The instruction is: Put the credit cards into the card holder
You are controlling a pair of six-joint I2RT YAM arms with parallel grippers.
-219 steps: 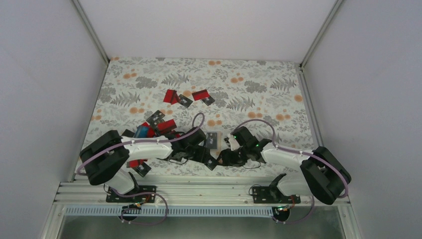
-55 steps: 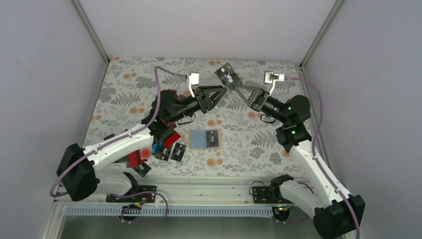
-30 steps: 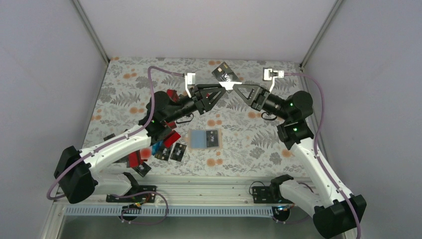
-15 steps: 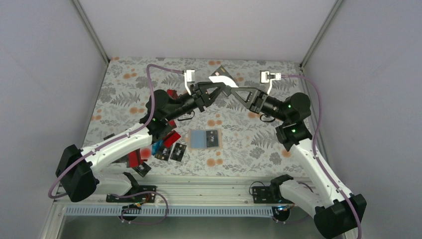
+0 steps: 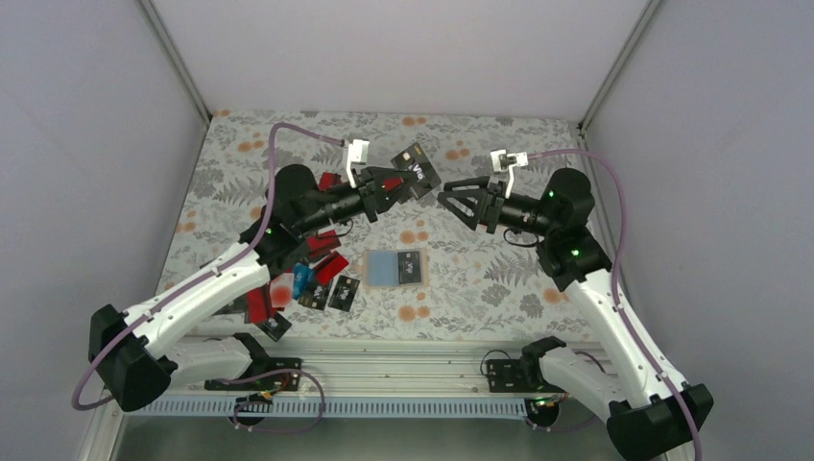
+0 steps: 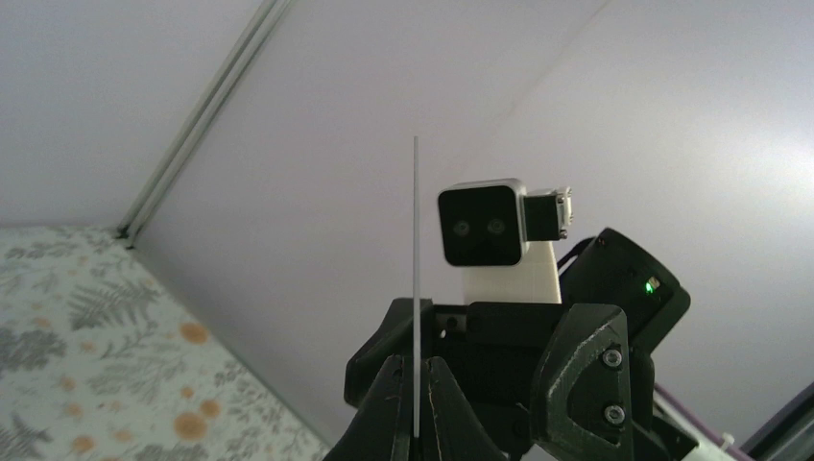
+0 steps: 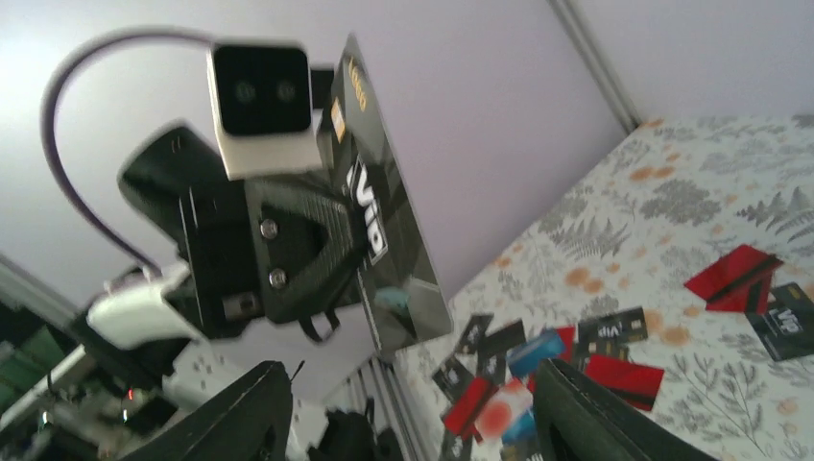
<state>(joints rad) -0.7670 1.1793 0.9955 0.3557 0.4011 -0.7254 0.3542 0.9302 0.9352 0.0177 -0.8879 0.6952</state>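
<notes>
Rising lengthwise from the pinching left tool (image 5: 396,184), a black credit card (image 5: 416,169) is held aloft over the far middle of the table (image 5: 499,279); the left wrist camera sees it edge-on, as a thin upright line. The right tool (image 5: 451,192), spread wide, faces it, apart. Below, the card holder (image 5: 396,268) lies open, long axis left-right, with loose cards (image 5: 322,279) just left of it, not touching.

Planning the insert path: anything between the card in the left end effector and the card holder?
Nothing visible. The left end effector holds the black card in the air; the card holder lies open on the table, nearer the bases. The right end effector is open, off to the side.
</notes>
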